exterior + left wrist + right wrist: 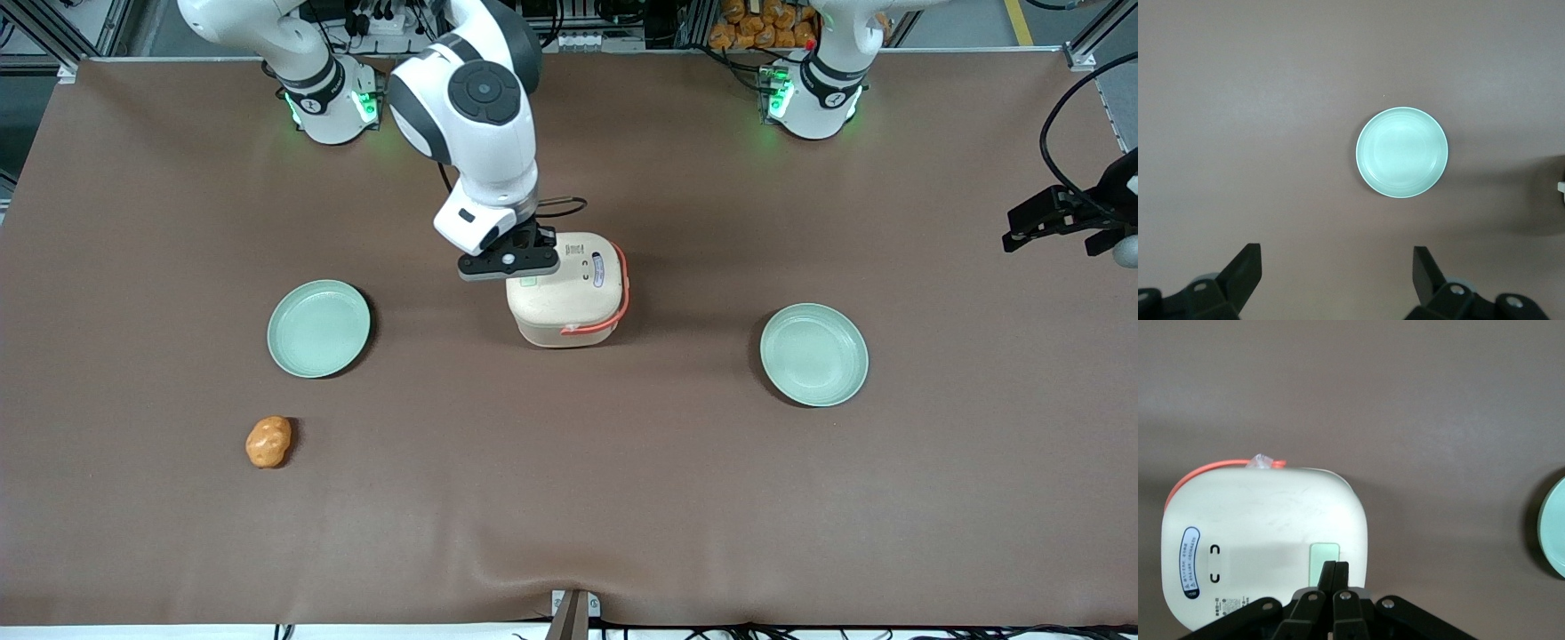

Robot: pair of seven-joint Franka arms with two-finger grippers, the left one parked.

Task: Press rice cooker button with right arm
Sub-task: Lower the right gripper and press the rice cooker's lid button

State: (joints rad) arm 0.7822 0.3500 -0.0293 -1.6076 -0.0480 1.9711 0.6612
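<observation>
The rice cooker (571,289) stands on the brown table (569,498) about midway between the two pale green plates, and everything else is placed from it here. The button (1324,561) sits flush in the cooker's cream lid, close to the lid edge that faces the working arm's end of the table, well apart from the blue-and-white oval label (1190,561) near the lid's edge toward the parked arm's end. The gripper (1334,577) hangs over the lid, still a little off that button toward the working arm's end: in the right wrist view its two fingers are pressed together into a single narrow tip, holding nothing, and that tip overlaps the button's near edge, but the button lies slightly off to the side rather than straight below it. Whether the tip already touches the button cannot be told. The button's long axis runs in line with the closed fingers, so the tip looks likely to land within its outline after a small sideways shift. In the front view the right arm (476,116) reaches out from its base over the cooker, wrist bent steeply down, the black gripper body covering the lid's working-arm edge. The coming move appears to call for a short descent, with a small sideways correction toward the parked arm's end. One plate (318,327) lies toward the working arm's end from the cooker, the other plate (813,354) toward the parked arm's end, and an orange lump (268,442) lies nearer the front camera than the first plate; none stands in the way.
</observation>
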